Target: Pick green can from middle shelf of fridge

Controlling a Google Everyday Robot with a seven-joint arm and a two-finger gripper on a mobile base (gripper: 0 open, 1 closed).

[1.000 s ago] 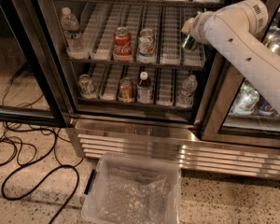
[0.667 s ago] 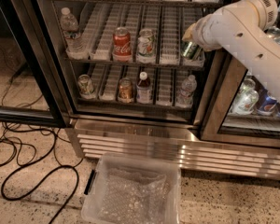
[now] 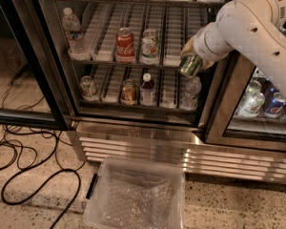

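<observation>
The fridge [image 3: 138, 130] stands open at its left door. Its middle shelf [image 3: 105, 56] carries white ribbed lane trays. My gripper [image 3: 194, 56], at the end of the white arm coming in from the upper right, is shut on the green can [image 3: 190, 65]. The can is tilted and held in the air in front of the shelf's right end, clear of the trays. The wrist hides most of the fingers and the can's top.
On the middle shelf stand a water bottle [image 3: 72, 29], a red Coca-Cola can [image 3: 125, 45] and a white can [image 3: 150, 44]. The lower shelf [image 3: 109, 101] holds several cans and bottles. A clear plastic bin [image 3: 136, 197] sits on the floor below. Black cables [image 3: 33, 173] lie at the left.
The gripper with the green can has moved down and out from the right end of the middle shelf, and the can has tilted. The arm's elbow has swung upward.
</observation>
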